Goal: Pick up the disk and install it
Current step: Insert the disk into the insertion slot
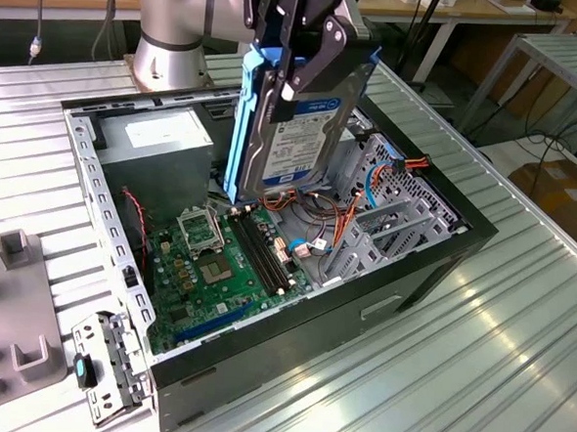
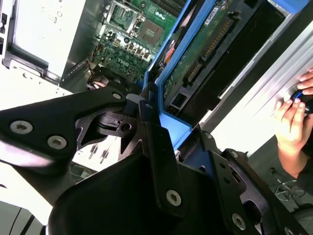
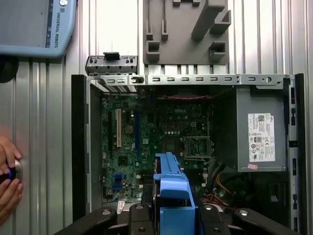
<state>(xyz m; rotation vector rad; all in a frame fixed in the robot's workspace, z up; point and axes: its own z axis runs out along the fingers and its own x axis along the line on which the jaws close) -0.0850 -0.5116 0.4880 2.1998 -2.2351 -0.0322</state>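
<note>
In the exterior view the gripper (image 1: 302, 68) is squeezing the top of the disk (image 1: 295, 138), which is hanging upright over the computer case (image 1: 88, 169). It is looking hard, heavy and easy to break, so gripping its blue sides seems best. It is showing silver metal and a white label. In the second wrist view the disk (image 2: 195, 54) is showing its green underside. In the first wrist view its blue edge is hanging above the green board (image 3: 146, 127).

My arm (image 1: 173, 28) is a thick silver-grey tube ending in a round flanged base. My claw (image 1: 302, 72) is matte black, built from flat angular links pinned together with round silver screws (image 2: 22, 127).
</note>
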